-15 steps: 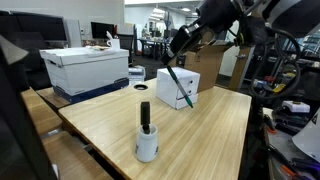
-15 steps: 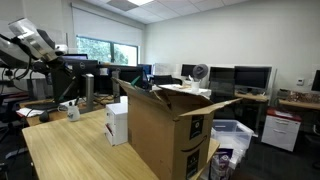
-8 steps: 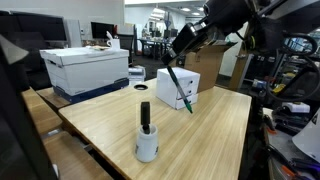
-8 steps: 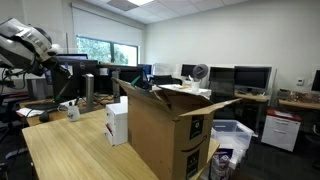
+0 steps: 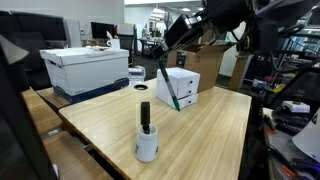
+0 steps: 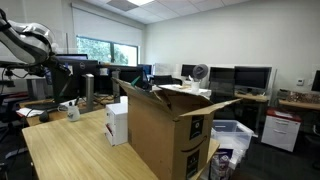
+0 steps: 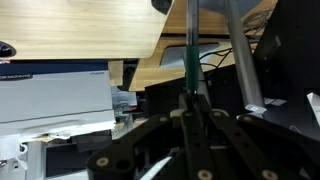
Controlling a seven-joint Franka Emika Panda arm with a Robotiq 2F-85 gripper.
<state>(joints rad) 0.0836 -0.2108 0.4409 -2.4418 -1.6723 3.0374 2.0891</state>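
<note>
Against the frame of half a second earlier, we found that the gripper (image 5: pixel 165 52) had swung sideways in an exterior view, away from the right edge of the white box (image 5: pixel 180 86) and toward its left edge. The green marker (image 5: pixel 168 88) had gone with it, so its lower tip showed against the left part of the box front instead of the right. The white cup (image 5: pixel 147 147) with the black marker (image 5: pixel 145 114) standing in it had not moved on the table (image 5: pixel 215 135), nor had the lidded bin (image 5: pixel 86 64) behind it.

The green marker hung straight out of the gripper, slanting down and a little to the right in that exterior view. Its top end sat between the fingers and its tip was well apart from the cup. In the wrist view the green marker (image 7: pixel 189 55) ran up from the gripper (image 7: pixel 192 104) toward the table's edge (image 7: pixel 80 30).

We saw the jaws drawn almost fully together, pinching the marker's upper end and touching nothing else. In an exterior view past the cardboard box (image 6: pixel 165 130), the arm was too far off to show the fingers.
</note>
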